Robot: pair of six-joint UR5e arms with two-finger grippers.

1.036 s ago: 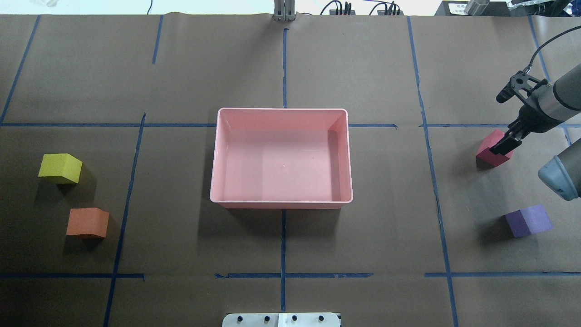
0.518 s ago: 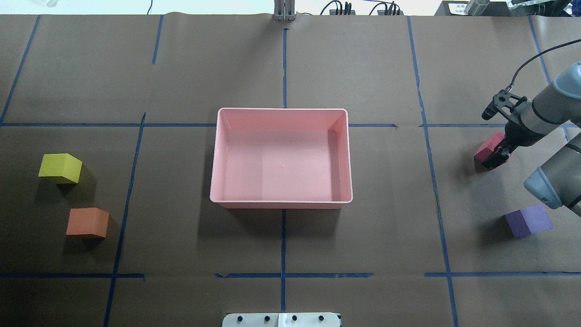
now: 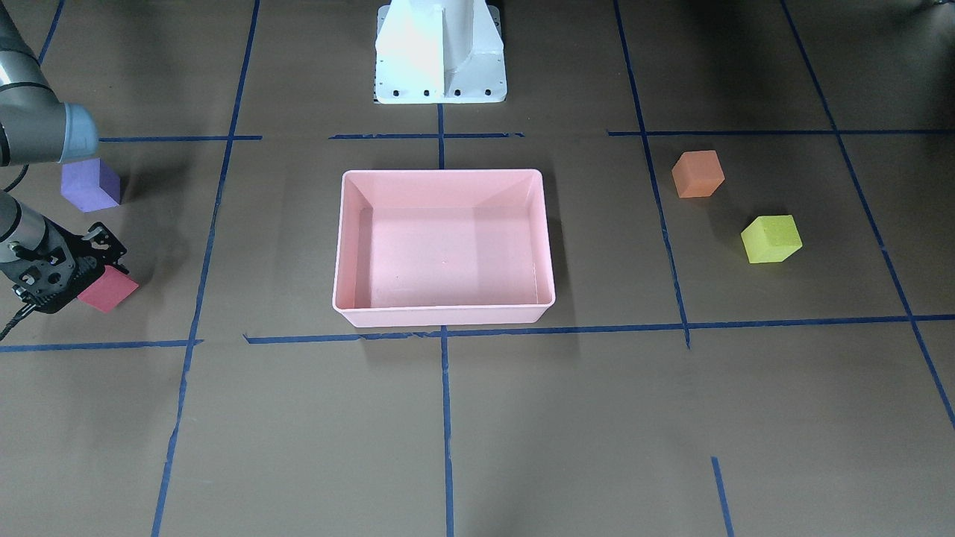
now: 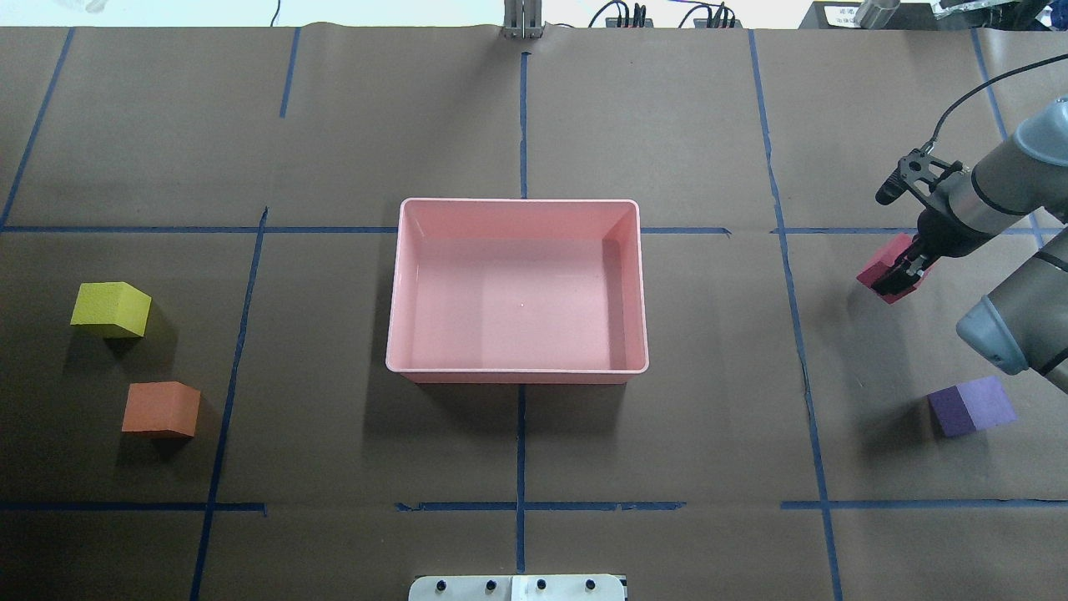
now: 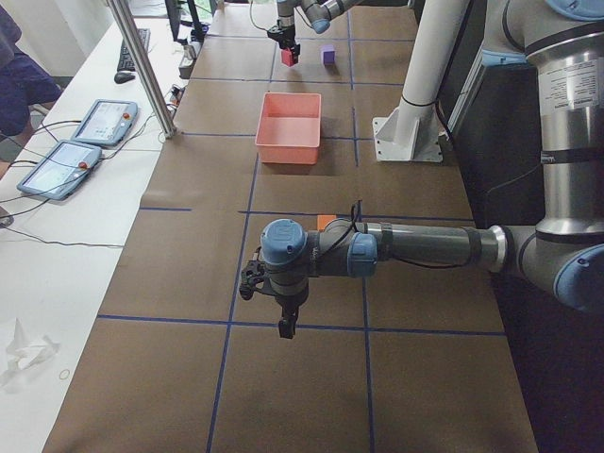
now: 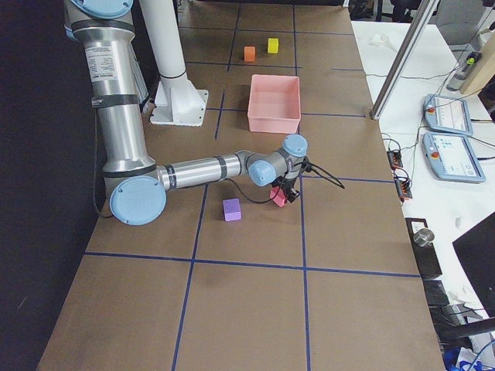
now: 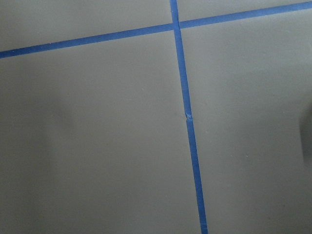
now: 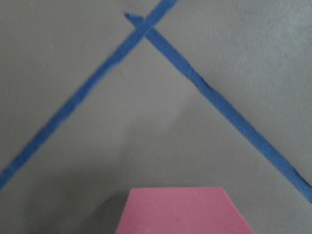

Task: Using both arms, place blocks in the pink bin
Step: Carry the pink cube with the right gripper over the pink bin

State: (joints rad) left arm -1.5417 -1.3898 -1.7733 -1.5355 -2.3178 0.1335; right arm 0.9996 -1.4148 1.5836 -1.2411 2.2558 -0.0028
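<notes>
Closest to your robot's side, the purple block (image 4: 972,406) and the orange block (image 4: 161,409) are sitting on the table at opposite ends, with the yellow-green block (image 4: 110,309) just behind the orange one. Your left gripper (image 5: 284,327) is hanging over that left end, and I can't tell how its jaws are standing. The pink bin (image 4: 517,375) is sitting mid-table. Furthest out, your right gripper (image 4: 899,277) is pinching the red block (image 4: 878,265), which is maybe hovering just off the paper
</notes>
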